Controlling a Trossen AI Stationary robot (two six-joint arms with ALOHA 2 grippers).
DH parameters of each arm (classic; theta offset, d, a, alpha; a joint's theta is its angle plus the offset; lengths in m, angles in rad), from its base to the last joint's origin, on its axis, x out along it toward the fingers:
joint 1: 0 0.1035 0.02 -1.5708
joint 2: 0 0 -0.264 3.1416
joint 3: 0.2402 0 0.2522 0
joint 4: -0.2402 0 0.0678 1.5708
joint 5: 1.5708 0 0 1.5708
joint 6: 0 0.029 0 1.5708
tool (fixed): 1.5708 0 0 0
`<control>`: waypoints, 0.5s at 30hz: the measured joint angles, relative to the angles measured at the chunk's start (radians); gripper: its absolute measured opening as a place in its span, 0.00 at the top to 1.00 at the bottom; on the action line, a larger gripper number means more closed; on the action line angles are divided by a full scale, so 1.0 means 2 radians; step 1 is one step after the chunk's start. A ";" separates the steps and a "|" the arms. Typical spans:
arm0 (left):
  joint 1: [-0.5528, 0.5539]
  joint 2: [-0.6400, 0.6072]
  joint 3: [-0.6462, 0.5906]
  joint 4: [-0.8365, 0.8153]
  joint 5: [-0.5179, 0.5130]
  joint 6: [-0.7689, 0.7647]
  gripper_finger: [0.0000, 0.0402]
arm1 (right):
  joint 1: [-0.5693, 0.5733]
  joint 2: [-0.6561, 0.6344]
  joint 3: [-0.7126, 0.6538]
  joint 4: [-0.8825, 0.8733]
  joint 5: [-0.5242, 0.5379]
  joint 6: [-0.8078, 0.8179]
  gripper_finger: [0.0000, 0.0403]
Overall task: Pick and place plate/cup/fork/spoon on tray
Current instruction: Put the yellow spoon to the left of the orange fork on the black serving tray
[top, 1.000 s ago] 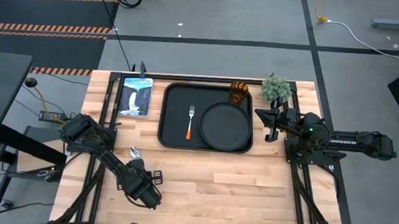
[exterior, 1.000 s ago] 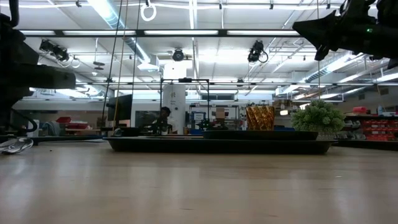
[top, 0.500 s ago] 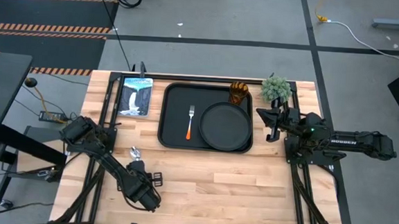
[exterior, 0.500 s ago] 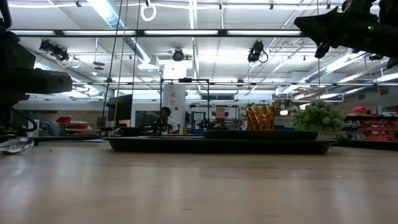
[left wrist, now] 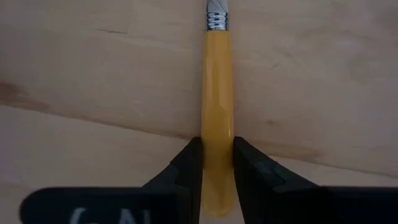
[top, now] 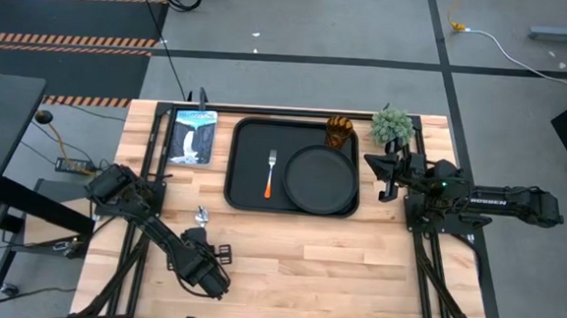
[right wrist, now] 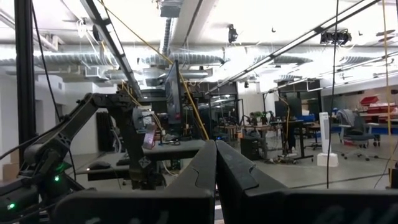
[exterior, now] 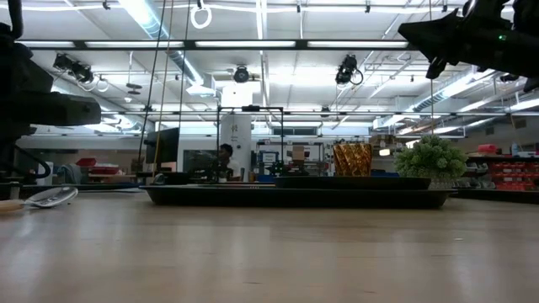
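spoon point(left wrist: 217, 112): its yellow-orange handle sits pinched between the left gripper's fingers, its long axis running straight out ahead of them, with the silver bowl point(top: 201, 214) leading toward the tray.
left gripper point(top: 203, 241): clamped on the spoon's handle near its end, low over the near-left part of the table point(top: 355, 272); by far the nearer arm, so the carry looks like its job.
path: bare wood lies between the spoon and the near rim of the tray; nothing stands in the way.
tray point(top: 244, 198): farther back at table centre, up and to the right of the spoon.
fork point(top: 270, 176): lying lengthwise in the left half of the tray, orange handle nearest.
plate point(top: 319, 178): fills the right half of the tray.
cup point(top: 338, 132): at the tray's far right corner.
free spot: probably the strip left of the fork.
right gripper point(top: 381, 175): fingers pressed together on nothing, waiting raised just right of the tray.
plant point(top: 392, 125): far right, clear of the route.
picture book point(top: 192, 136): far left, off the tray.
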 joint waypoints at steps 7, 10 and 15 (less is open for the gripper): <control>0.001 0.005 0.022 -0.032 -0.003 0.004 0.81 | 0.000 0.000 0.000 0.000 0.000 -0.002 0.98; 0.000 0.004 0.039 -0.063 -0.001 0.005 0.81 | 0.000 0.000 0.000 0.000 0.000 -0.003 0.98; 0.001 0.004 0.044 -0.075 -0.008 0.006 0.81 | 0.000 0.000 0.000 0.000 0.000 -0.003 0.98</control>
